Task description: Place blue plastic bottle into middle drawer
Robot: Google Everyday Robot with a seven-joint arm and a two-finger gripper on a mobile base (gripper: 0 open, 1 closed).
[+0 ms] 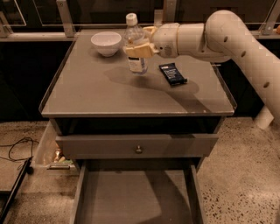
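Speckled floor (245,175), grey cabinet (100,94), perhaps dark windows (105,11) behind.

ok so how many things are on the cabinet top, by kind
bottle: 1
bowl: 1
snack bar: 1
total: 3
The end effector is closed on the bottle.

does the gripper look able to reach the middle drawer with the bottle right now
Probably yes: the gripper grips the blue plastic bottle over the tabletop, and the middle drawer stands open below. It must swing round the knobbed drawer front.
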